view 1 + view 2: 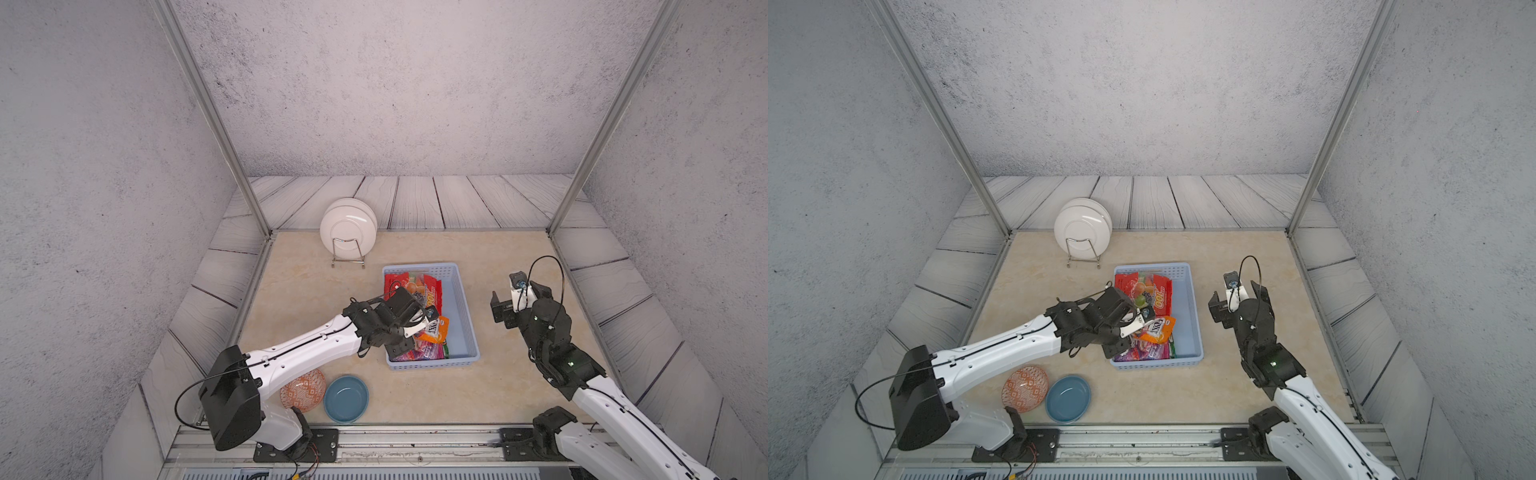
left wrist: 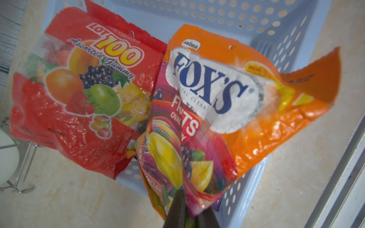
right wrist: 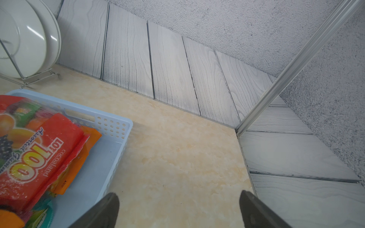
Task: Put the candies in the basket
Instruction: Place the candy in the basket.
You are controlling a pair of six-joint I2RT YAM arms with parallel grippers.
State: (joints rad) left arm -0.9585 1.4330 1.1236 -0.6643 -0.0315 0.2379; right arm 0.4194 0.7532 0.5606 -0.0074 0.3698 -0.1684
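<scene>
Left gripper (image 2: 187, 214) over the near left corner of the basket (image 2: 256, 19), fingers clenched on the crumpled bottom end of an orange bag (image 2: 177, 154). The bag hangs from the pinch, its free end reaching down into the basket. Its upper part is orange, its lower part red-purple. In both top views the orange bag (image 1: 434, 332) (image 1: 1158, 330) sits just ahead of the fingertips, inside the basket's outline. A red bag (image 2: 69, 88) already lies in the far half of the basket, one corner riding up over the left wall. More bags lie flat at the near end, partly under the arm. These bags judge as light, limp and glossy: the film folds under a pinch and gives no stiffness, so a hold on a sealed edge or corner is surer than one on the slippery face. A bag hung from one edge will swing and can slide free. Right gripper (image 3: 177, 197) hovers over bare table just right of the basket, fingers spread wide and empty, apart from every bag.
</scene>
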